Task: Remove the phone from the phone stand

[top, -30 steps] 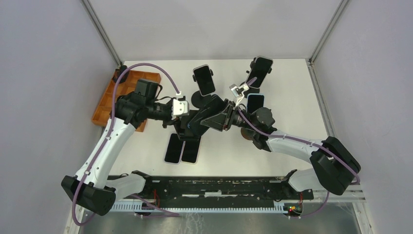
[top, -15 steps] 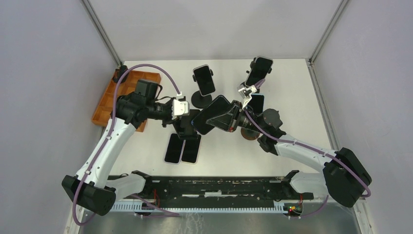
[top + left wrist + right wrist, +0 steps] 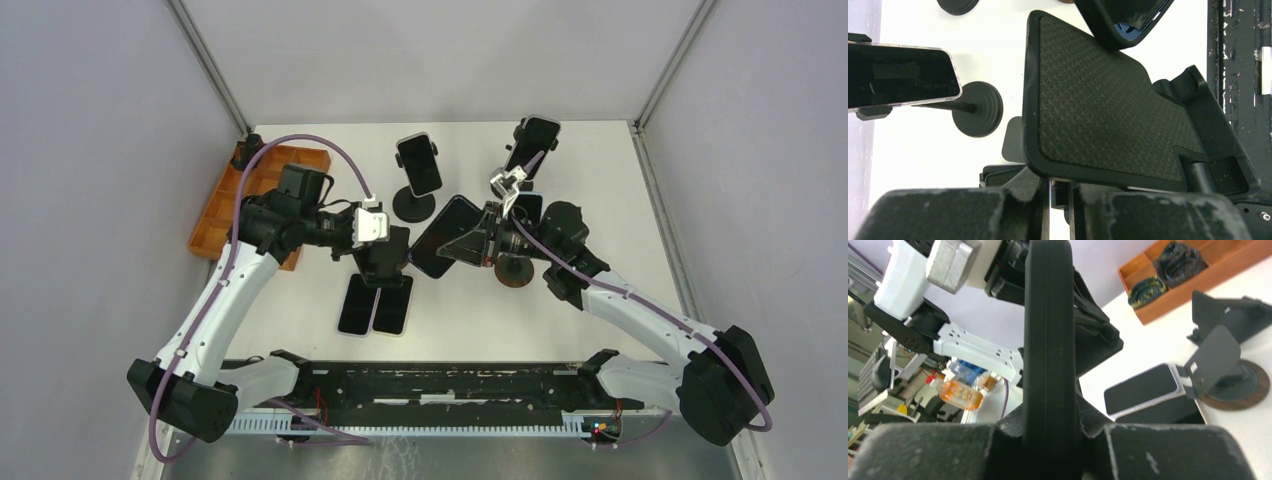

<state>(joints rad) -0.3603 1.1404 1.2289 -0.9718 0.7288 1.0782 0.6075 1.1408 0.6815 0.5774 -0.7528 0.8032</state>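
Observation:
My right gripper (image 3: 470, 241) is shut on a black phone (image 3: 443, 236) and holds it tilted in the air, just right of the phone stand. In the right wrist view the phone (image 3: 1050, 335) stands edge-on between the jaws of that gripper (image 3: 1050, 426). The black phone stand (image 3: 1098, 105) shows its bare textured plate in the left wrist view, with the phone (image 3: 1125, 17) held near its upper corner. My left gripper (image 3: 1060, 187) is shut on the stand's lower edge. From above, the left gripper (image 3: 385, 250) covers most of the stand.
Two phones (image 3: 375, 305) lie flat near the front. One phone on a round-based stand (image 3: 418, 165) and another raised phone (image 3: 533, 145) stand at the back. A wooden-based stand (image 3: 515, 270) sits under my right arm. An orange tray (image 3: 255, 185) lies at the left.
The right gripper closed on the phone at the stand, then carried it off to the right and apart from the stand. The left arm has kept still.

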